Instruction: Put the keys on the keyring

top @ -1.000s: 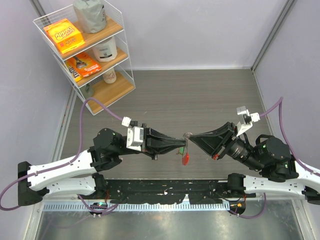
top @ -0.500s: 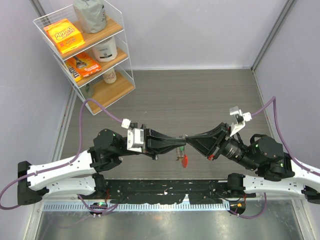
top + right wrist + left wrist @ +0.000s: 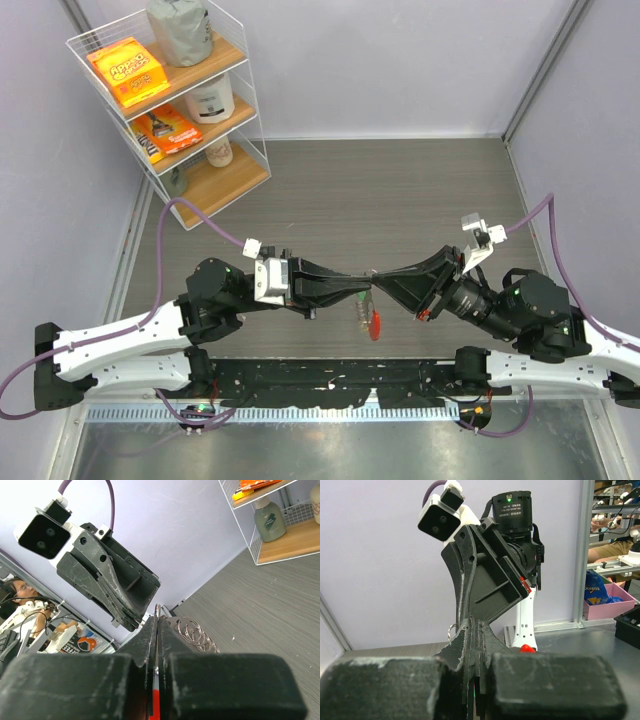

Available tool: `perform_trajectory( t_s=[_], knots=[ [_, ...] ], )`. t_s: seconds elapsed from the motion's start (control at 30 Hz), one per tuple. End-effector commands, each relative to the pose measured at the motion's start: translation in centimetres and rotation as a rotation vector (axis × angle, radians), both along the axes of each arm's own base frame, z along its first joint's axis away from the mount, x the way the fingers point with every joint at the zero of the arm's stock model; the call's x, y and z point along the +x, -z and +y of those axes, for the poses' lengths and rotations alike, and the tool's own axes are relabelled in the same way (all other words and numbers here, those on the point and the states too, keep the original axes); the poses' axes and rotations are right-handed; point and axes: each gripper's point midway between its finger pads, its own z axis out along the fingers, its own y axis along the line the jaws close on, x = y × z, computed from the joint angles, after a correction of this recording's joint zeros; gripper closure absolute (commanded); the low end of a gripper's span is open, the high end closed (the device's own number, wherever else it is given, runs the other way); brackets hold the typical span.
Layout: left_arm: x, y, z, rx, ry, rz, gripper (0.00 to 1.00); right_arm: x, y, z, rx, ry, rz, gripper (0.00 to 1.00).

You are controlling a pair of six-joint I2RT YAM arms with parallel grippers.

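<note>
My two grippers meet tip to tip above the table's middle. My right gripper (image 3: 381, 282) is shut on the keyring: its red loop (image 3: 373, 323) and silvery chain (image 3: 362, 312) hang below the tips. In the right wrist view the red part (image 3: 156, 707) sits between the jaws, a ring pokes out at the tip and the chain rings (image 3: 196, 631) lie beside it. My left gripper (image 3: 364, 288) is shut, and a thin green sliver (image 3: 474, 693) between its jaws looks like the green key. The yellow key is out of view.
A white wire shelf rack (image 3: 252, 95) with boxes, a bag and bottles stands at the back left. The wood-grain tabletop (image 3: 380, 190) stretches behind the grippers. A metal rail (image 3: 330, 378) runs along the near edge between the arm bases.
My right gripper has moved only slightly left and still meets the left gripper's tips. The red loop and chain now hang a little lower. The left arm has barely moved.
</note>
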Motion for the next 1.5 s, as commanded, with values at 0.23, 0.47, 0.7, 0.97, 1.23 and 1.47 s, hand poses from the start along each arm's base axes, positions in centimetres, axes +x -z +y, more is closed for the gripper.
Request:
perform_trajectory(
  t_s=[0.23, 0.47, 0.7, 0.97, 1.23, 1.47],
  knots=[
    [-0.1, -2.4, 1.3, -0.066, -0.026, -0.022, 1.00, -0.5, -2.6, -0.9, 0.092, -0.016, -0.004, 0.94],
    [0.0, -2.6, 1.3, -0.070, -0.033, -0.020, 1.00, -0.7, -2.6, -0.6, 0.087, -0.031, -0.007, 0.94],
    [0.4, -2.2, 1.0, -0.061, -0.054, -0.036, 1.00, -1.0, -2.7, -0.3, 0.087, -0.051, -0.008, 0.95],
    [0.6, -2.3, 1.2, -0.056, -0.069, -0.043, 1.00, -1.4, -2.6, -0.5, 0.084, -0.073, -0.013, 0.94],
    [-0.2, -2.2, 1.3, -0.035, -0.032, -0.060, 1.00, -1.8, -2.3, -1.0, 0.065, -0.087, -0.010, 0.94],
    [-0.7, -1.8, 1.0, -0.015, 0.000, -0.064, 1.00, -1.7, -2.6, -1.9, 0.095, -0.072, -0.008, 0.94]
  ],
)
